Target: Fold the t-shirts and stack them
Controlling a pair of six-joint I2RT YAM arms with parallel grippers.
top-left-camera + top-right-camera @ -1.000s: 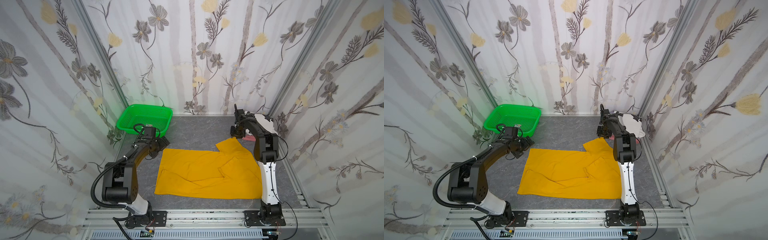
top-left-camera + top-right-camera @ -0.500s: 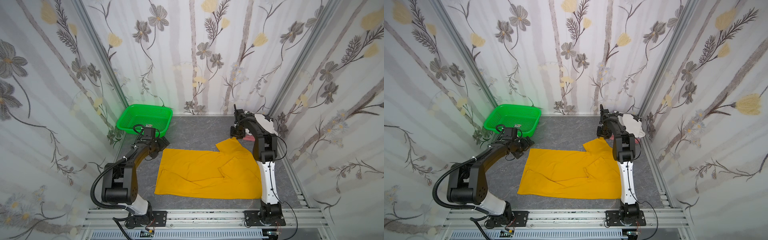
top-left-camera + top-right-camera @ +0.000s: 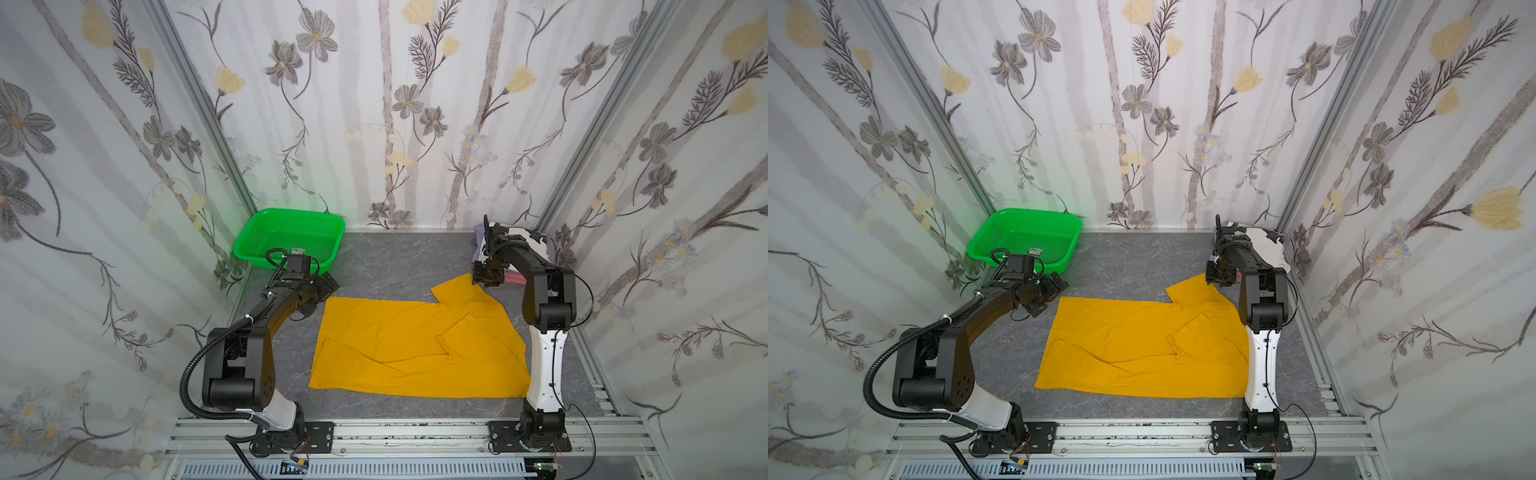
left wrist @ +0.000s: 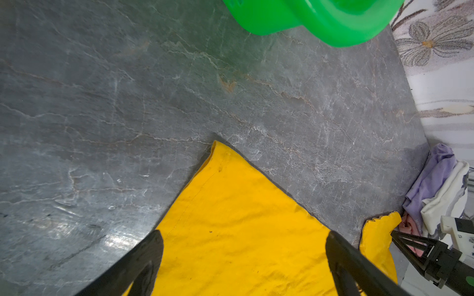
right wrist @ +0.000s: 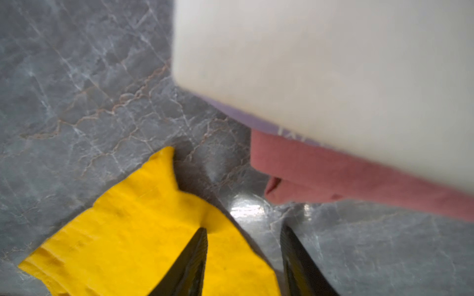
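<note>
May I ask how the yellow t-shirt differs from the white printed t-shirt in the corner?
The yellow t-shirt lies spread out centrally; the white printed t-shirt sits folded in the far corner. The yellow one is plain; the white one bears black figures. The yellow one rests on the table; the white one tops the lavender t-shirt and pink t-shirt. Both are soft cloth.
</note>
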